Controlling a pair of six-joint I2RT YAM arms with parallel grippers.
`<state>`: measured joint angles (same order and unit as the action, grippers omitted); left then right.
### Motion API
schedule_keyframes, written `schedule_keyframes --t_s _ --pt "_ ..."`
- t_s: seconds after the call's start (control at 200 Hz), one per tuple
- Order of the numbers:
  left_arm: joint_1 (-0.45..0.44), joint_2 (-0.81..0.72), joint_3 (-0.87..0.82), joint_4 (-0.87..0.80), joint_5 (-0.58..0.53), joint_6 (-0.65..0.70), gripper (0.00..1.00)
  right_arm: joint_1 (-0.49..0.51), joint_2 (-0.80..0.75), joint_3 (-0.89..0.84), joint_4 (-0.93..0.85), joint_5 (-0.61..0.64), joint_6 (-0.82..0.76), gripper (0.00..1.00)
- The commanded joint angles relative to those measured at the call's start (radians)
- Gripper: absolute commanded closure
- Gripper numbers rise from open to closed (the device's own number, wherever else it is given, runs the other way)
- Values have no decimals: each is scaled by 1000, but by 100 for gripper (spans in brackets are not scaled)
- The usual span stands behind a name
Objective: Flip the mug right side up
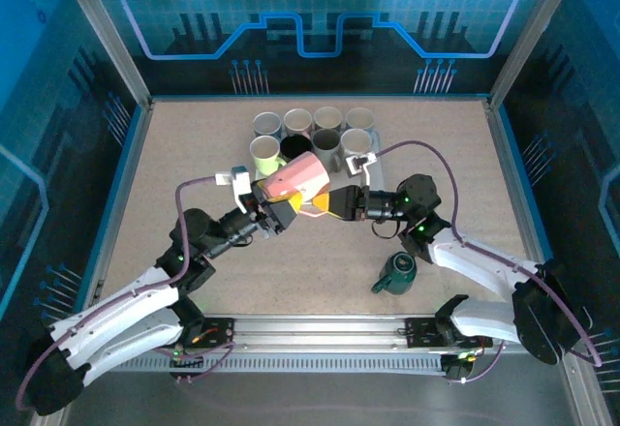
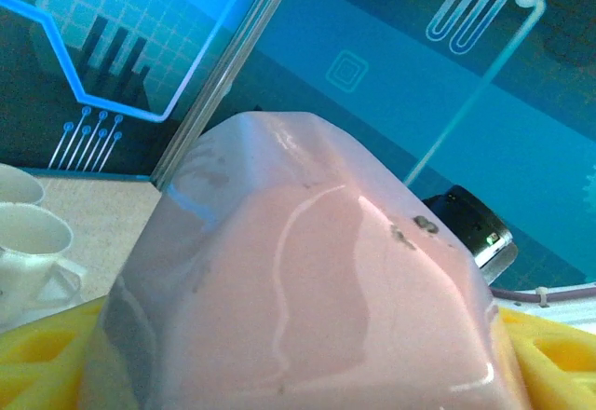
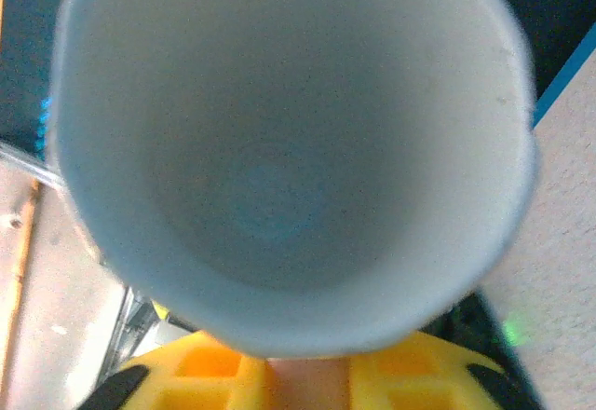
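A pink mug (image 1: 295, 174) with a white inside hangs tilted above the middle of the table, held from both sides. My left gripper (image 1: 281, 196) comes in from the lower left and is shut on the mug's body. In the left wrist view the pink wall (image 2: 317, 280) sits between the yellow fingers (image 2: 47, 359). My right gripper (image 1: 327, 204) reaches in from the right and is shut on a pink part of the mug at its rim. In the right wrist view the mug's open mouth (image 3: 279, 177) faces the camera above the yellow fingers (image 3: 214, 373).
Several upright mugs (image 1: 310, 134) stand grouped at the back centre, right behind the held mug; two white ones (image 2: 28, 233) show in the left wrist view. A dark green mug (image 1: 397, 271) sits at the front right near the right arm. Frame posts and blue walls bound the table (image 1: 194, 155).
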<state>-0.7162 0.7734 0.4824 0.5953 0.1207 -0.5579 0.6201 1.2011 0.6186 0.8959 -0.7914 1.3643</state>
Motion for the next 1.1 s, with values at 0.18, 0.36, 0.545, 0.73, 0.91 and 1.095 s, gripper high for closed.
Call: schedule_keyframes --t_s 0.18,0.36,0.545,0.73,0.91,1.095 --pt "-18 -111 -28 -48 -2 71 4 7 -34 14 21 35 -39 99" --pt "-18 -230 41 -393 -187 104 1 -18 -177 97 -477 103 -362 100" --pt "-17 -355 128 -776 -350 153 1 92 -243 332 -1215 586 -947 100" --pt "-17 -335 262 -1126 -361 210 1 117 -140 408 -1291 779 -1081 100" --pt "-18 -340 294 -1280 -349 228 1 170 48 505 -1306 949 -1196 100" --pt "-21 -374 245 -1313 -340 233 1 172 250 600 -1285 972 -1232 100"
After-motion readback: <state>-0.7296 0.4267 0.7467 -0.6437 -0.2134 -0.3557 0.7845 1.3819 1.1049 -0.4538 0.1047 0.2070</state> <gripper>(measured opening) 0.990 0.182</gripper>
